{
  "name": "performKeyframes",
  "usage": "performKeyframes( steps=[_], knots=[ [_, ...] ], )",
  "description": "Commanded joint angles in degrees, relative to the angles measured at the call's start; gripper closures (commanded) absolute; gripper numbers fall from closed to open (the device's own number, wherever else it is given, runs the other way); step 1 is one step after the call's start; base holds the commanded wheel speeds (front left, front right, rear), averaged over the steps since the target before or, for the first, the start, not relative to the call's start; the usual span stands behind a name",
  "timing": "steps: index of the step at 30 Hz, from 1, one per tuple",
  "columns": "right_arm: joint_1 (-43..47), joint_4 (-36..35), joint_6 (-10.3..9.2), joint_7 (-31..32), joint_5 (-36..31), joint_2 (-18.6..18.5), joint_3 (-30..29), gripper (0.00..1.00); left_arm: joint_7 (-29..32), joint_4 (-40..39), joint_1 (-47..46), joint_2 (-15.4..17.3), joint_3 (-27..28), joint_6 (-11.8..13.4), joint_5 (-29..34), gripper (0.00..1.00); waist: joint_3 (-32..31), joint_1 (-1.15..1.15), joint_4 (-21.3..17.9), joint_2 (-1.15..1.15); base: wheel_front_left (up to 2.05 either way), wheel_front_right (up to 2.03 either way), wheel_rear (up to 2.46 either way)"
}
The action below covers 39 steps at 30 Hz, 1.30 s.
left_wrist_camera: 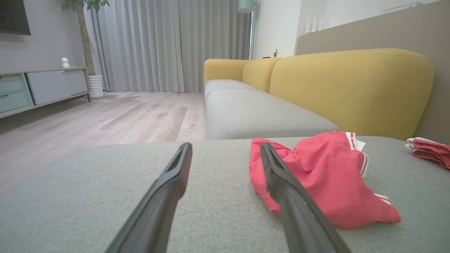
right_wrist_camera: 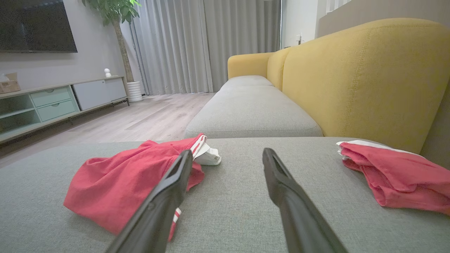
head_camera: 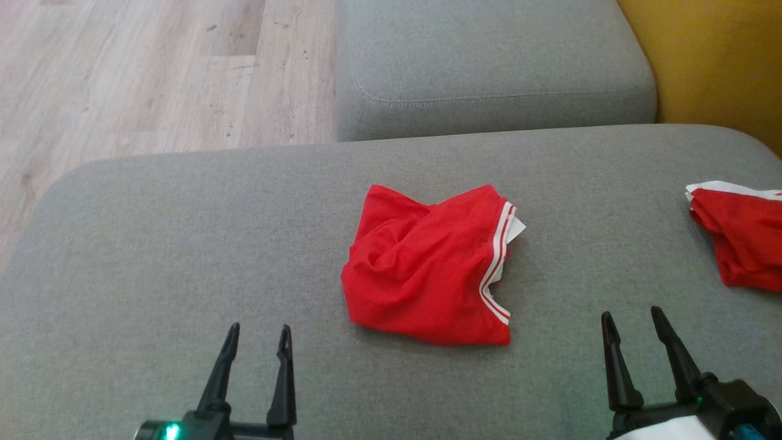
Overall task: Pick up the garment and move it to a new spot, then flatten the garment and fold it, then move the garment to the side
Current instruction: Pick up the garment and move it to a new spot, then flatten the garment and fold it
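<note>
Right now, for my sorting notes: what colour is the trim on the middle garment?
The garment is red; its trim is white-striped. Head view shows it best.

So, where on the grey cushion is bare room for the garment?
Widest bare patch: the cushion left of the crumpled garment. Narrower: between it and the second red garment. Crowded at the right.

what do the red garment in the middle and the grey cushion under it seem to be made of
Red garment: thin, soft knit fabric, probably a matte jersey; it crumples into loose folds, with white striped trim. Grey cushion: coarse woven upholstery, matte, with a visible flecked weave.
</note>
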Motion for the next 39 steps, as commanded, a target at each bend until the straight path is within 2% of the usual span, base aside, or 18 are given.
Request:
performKeyframes(
  steps=[1,15,39],
  knots=[
    [-1.5,-1.7,0.21,-0.3,-0.4,-0.3,1.1,0.00,-0.5,-1.8,-2.1,-0.8,2.2,-0.5,0.8,0.00,-0.1,0.01,-0.1,0.00,0.00,0.00,0.00],
    [-1.1,-2.0,0.21,-0.3,-0.5,0.0,0.6,0.00,-0.5,-2.0,-1.1,-2.3,4.1,-2.2,2.4,0.00,-0.3,0.01,-0.8,0.00,0.00,0.00,0.00],
    [-0.7,-1.7,0.21,-0.3,0.0,0.0,1.0,0.00,-0.5,-0.8,-0.9,-2.4,3.0,-2.5,2.6,0.00,-0.5,0.01,-0.9,0.00,0.00,0.00,0.00]
  ],
)
